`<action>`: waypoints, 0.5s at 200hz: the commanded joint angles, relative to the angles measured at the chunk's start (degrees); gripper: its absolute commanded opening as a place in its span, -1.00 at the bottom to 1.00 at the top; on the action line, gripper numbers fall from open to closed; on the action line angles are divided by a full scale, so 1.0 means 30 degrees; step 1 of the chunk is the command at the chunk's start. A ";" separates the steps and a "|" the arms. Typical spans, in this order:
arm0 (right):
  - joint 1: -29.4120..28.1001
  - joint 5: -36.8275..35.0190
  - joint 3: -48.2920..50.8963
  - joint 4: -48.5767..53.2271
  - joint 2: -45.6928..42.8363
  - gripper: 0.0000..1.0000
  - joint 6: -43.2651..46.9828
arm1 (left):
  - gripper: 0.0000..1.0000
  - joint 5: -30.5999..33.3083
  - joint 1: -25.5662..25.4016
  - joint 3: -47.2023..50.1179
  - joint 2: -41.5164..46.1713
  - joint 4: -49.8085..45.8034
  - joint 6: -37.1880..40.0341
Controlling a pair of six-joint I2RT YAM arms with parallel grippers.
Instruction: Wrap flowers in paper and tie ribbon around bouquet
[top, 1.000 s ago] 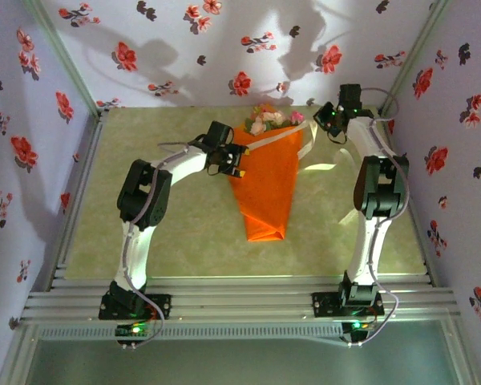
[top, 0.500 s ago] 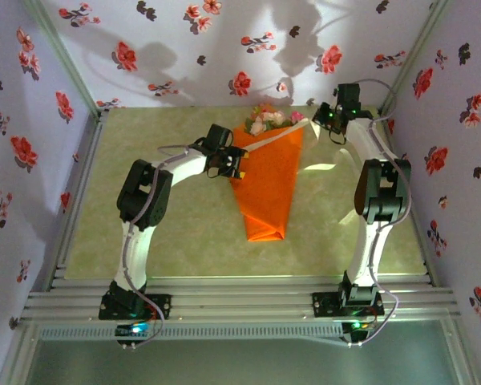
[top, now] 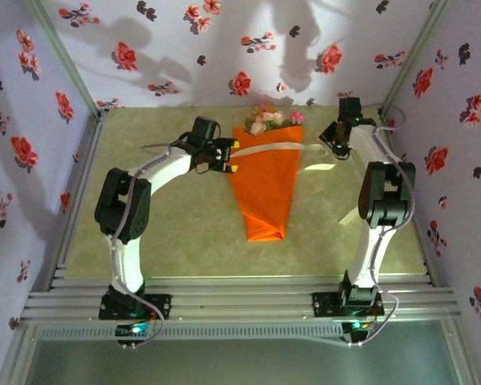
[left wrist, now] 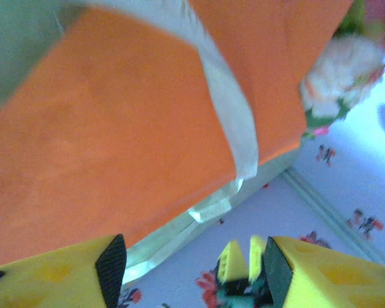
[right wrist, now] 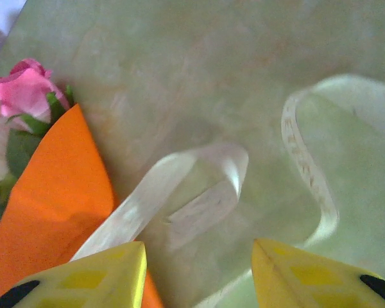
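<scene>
Top cam high, near side, looks down; wrist cams v close; all share bouquet [top: 264,188], ribbon [top: 272,147]

The white left arm [top: 164,168] arches forward and bends inward, its yellow-fingered left gripper [top: 233,157] gaping, jaws empty. The right arm [top: 374,144] reaches far back, its right gripper [top: 337,143] likewise parted, holding nothing.

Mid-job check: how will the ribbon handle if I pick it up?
Probably very floppy: the ribbon curls in loose loops on the table, so it should sag from one grip point. Likely very light, since it looks thin and translucent. It may slide along the orange paper cone it drapes across.
</scene>
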State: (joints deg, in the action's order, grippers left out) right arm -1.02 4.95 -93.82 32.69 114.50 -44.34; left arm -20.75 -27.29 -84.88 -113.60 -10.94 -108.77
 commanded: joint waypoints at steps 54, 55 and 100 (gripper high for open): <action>-0.1643 0.1276 0.4478 -0.0438 -0.4678 -0.05 -0.4044 | -0.03 0.0012 0.0928 -0.3235 -0.3314 -0.1700 -0.2724; -0.1589 0.1278 0.4516 -0.0437 -0.4737 -0.05 -0.4037 | -0.03 0.0008 0.0925 -0.3261 -0.3363 -0.1708 -0.2760; 0.2487 0.1780 0.6805 -0.0092 -0.5540 0.14 -0.1921 | -0.14 -0.0110 0.0581 -0.4558 -0.4892 -0.1824 -0.2970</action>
State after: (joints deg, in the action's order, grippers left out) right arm -0.89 9.63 -75.13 31.40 98.54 -53.93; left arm -20.60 -24.99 -96.05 -125.82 -14.26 -116.14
